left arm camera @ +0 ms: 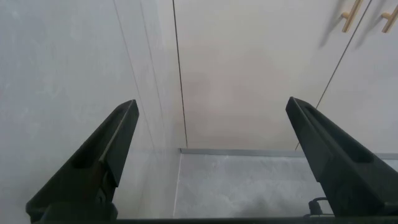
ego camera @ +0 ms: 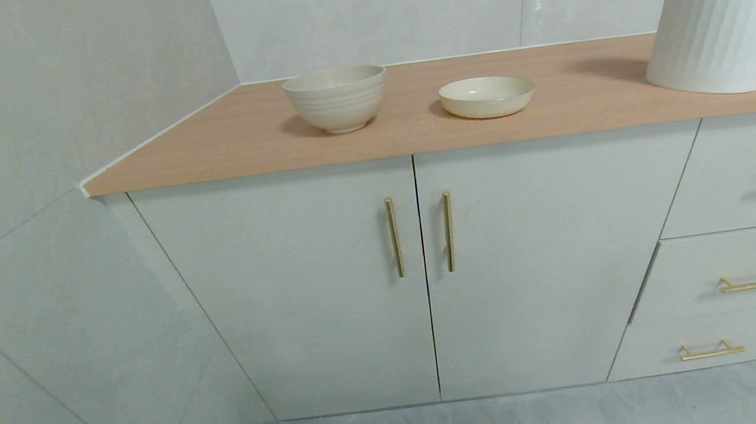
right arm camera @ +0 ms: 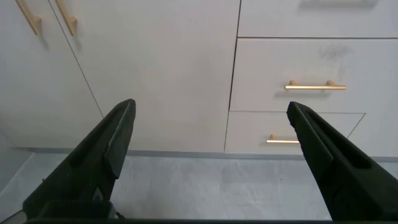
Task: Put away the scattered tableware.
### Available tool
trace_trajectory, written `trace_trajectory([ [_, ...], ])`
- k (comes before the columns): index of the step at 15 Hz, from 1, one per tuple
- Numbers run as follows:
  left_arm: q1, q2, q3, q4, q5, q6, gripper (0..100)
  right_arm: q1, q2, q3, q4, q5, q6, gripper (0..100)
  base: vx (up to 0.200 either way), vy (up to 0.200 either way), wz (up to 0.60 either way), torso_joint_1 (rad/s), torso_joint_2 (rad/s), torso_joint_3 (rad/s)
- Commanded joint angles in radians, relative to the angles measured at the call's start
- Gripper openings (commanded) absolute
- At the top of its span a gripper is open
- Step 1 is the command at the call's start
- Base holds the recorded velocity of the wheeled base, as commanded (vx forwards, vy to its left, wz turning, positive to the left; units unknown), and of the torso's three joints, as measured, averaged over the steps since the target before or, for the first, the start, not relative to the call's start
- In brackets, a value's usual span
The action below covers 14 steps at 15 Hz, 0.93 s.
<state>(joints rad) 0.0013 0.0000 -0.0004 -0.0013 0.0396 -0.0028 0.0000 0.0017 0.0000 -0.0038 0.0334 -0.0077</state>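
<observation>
You're at step zero, I'd say: ribbed bowl and shallow dish sit near each other, not touching, on the wood surface above the closed cabinet doors. Left end effector and right end effector hang low facing the cabinet fronts, fingers wide apart, nothing held. Next you likely raise an arm to the bowl, or pull a door handle first.

Countertop: open gap between deep bowl and shallow dish; ribbed white container blocks the right end; tiled wall bounds the left and far sides.
</observation>
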Motion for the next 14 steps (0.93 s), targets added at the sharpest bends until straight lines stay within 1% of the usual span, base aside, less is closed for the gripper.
trace_trajectory([
  [1, 0.0, 0.002, 0.0, 0.0, 0.0, 0.0, 100, 0.0, 0.0, 0.0, -0.001, 0.0, -0.002, 100, 0.0, 0.0, 0.0, 0.0, 0.0, 0.0],
  [4, 0.0, 0.0, 0.0, 0.0, 0.0, 0.0, 100, 0.0, 0.0, 0.0, -0.001, 0.002, -0.002, 100, 0.0, 0.0, 0.0, 0.0, 0.0, 0.0],
  [10, 0.0, 0.002, 0.0, 0.0, 0.0, 0.0, 100, 0.002, 0.008, -0.003, -0.002, 0.013, -0.058, 100, 0.0, 0.0, 0.0, 0.0, 0.0, 0.0],
  [11, 0.0, 0.002, 0.0, 0.0, 0.0, 0.0, 100, 0.003, 0.027, -0.074, 0.001, 0.037, -0.061, 100, 0.0, 0.0, 0.0, 0.0, 0.0, 0.0],
  [13, 0.0, 0.0, 0.0, 0.0, 0.0, 0.0, 100, 0.008, 0.152, -0.241, 0.008, 0.066, 0.005, 100, 0.0, 0.0, 0.0, 0.0, 0.0, 0.0],
  [14, 0.0, 0.002, 0.0, 0.0, 0.0, 0.0, 100, 0.02, 0.262, -0.348, 0.011, 0.092, 0.005, 100, 0.0, 0.0, 0.0, 0.0, 0.0, 0.0],
])
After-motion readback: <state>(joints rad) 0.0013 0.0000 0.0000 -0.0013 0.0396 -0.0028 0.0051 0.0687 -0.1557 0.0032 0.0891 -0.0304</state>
